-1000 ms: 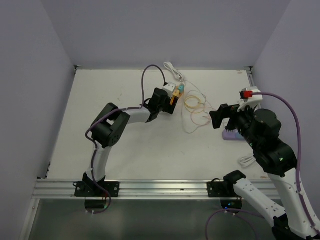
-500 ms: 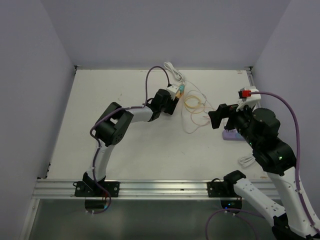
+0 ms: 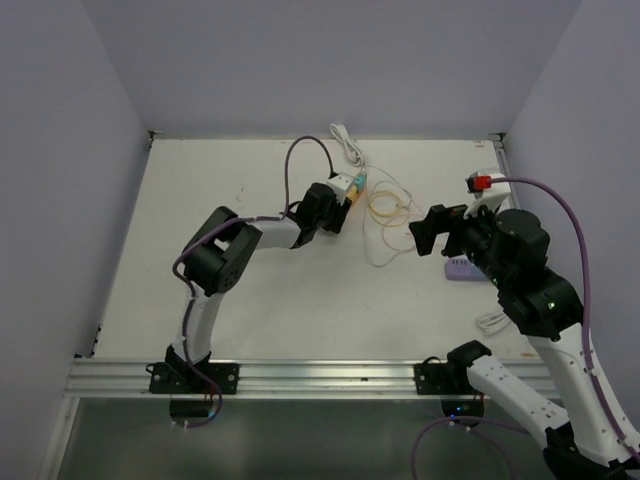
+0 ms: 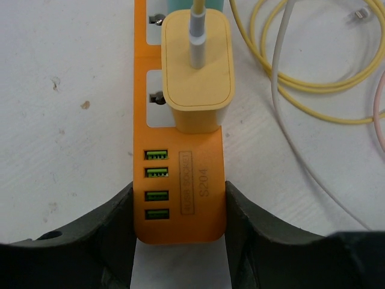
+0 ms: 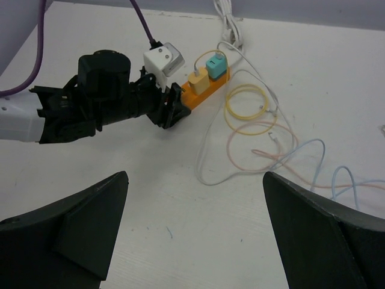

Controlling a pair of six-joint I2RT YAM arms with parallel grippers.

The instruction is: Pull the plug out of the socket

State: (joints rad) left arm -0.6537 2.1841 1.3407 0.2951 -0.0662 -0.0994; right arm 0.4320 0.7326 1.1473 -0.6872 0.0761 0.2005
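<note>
An orange socket strip [image 4: 180, 180] lies at the back middle of the table [image 3: 250, 290]. A yellow plug [image 4: 197, 72] sits in it, with a teal plug [image 5: 215, 64] just beyond. My left gripper [image 4: 179, 211] is shut on the strip's near end, one finger pressing each long side. In the top view the left gripper [image 3: 335, 208] meets the strip [image 3: 352, 190] from the lower left. My right gripper [image 3: 425, 232] hangs open above the table to the right of the cables, with nothing between its fingers [image 5: 78, 223].
Loose yellow [image 3: 385, 205], pink, white and pale blue cables coil on the table right of the strip. The strip's white cord [image 3: 345, 140] runs to the back wall. A lilac block [image 3: 462, 270] and a white cable [image 3: 492, 322] lie under the right arm.
My left gripper has slid up to the strip's near end and shut on it. The right arm has shifted slightly left with its gripper still open.
</note>
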